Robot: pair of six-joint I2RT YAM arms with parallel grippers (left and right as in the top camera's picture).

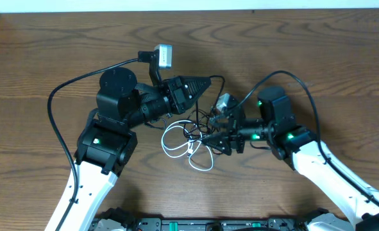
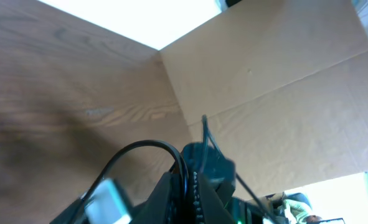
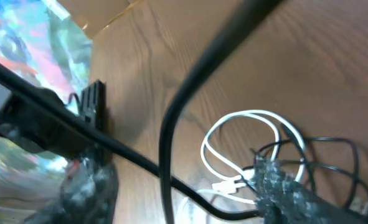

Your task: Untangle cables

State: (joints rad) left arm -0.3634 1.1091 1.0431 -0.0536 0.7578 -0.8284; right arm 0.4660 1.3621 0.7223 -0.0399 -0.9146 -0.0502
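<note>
- Lying a little toward the near edge from the middle of the desk (image 1: 35, 51), the white cord (image 3: 249, 114) is seen in two or three open loops.
- The black cord (image 3: 330, 140) is looped over and through the white one on the side toward the right edge, so the two are crossed and not separated.
- A small white plug end is visible inside the white loops in the right wrist view.
- The left gripper (image 1: 202, 84) is held above the tangle on its far side, pointing toward the right edge. Its fingers are drawn to a narrow tip, but whether anything is pinched there cannot be told.
- In the left wrist view a thin black line is seen rising from that gripper, though the grip itself is blurred.
- The right gripper (image 1: 226, 138) is held well above the desk at the tangle's right side, pointing toward the left edge.
- One dark finger (image 3: 283, 186) is shown above the crossed cords. How wide this gripper stands cannot be told, but no cord is clamped.
- A lifted part of the black cord is seen crossing the right wrist view in front of the cords.
- A cardboard wall (image 2: 283, 93) is seen standing beyond the desk in the left wrist view.
</note>
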